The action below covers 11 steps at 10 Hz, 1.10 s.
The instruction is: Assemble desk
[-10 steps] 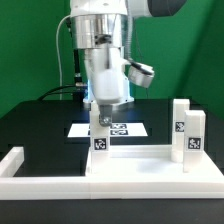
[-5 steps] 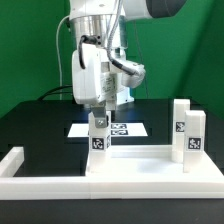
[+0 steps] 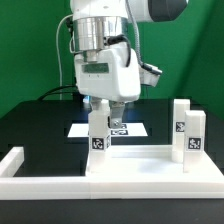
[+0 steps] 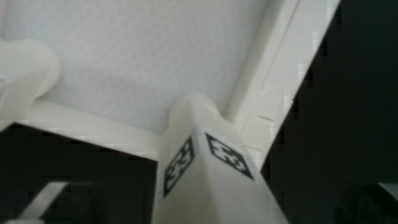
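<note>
The leg (image 3: pixel 99 133) stands upright at the panel's (image 3: pixel 150 163) corner, at 9 o'clock of the panel in the exterior view, its long axis vertical. It sits directly under the claw (image 3: pixel 107 112), at 6 o'clock from it. The claw's jaws are spread wide on either side of the leg's top, gripping nothing. Whether a finger brushes the leg is unclear. Two more legs (image 3: pixel 187 126) stand at 3 o'clock.
</note>
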### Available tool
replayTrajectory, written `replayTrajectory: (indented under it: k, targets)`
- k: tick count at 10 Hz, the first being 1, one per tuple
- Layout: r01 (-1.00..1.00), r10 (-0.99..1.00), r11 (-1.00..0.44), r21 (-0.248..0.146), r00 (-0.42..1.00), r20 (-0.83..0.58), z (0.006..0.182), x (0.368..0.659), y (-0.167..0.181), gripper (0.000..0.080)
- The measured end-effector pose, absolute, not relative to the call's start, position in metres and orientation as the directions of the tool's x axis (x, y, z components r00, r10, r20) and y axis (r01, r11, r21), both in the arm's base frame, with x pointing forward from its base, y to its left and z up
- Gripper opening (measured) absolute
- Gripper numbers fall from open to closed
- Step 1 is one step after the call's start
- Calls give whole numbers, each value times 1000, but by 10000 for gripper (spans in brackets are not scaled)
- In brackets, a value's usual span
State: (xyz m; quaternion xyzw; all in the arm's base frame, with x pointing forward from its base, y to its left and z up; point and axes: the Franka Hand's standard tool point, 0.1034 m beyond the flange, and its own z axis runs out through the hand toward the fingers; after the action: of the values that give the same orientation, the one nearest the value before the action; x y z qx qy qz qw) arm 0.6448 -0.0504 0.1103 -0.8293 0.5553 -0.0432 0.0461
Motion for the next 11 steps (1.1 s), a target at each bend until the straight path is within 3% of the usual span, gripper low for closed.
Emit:
replayTrajectory:
  k: [1,2,3,5,7,8,9,10,11]
  targets:
    - [-887,-894,-446,-119,446,32,110,645,-51,648]
    - [-733,-736,-677,-65,672,87,113,648,-55,649]
    - [-588,-588,-808,-36,803,97,117,653,-55,649]
    - [-395,-395,-918,-18,914,87,121,660,-60,649]
    - [-387,-387,-922,-17,916,105,120,660,-61,622]
    - [-417,-417,-909,-21,903,104,120,660,-61,468]
    - [-447,-447,-894,-25,889,103,120,660,-61,468]
    - [-499,-500,-866,-30,860,101,120,660,-63,330]
    - [-547,-548,-836,-35,831,100,120,660,-63,292]
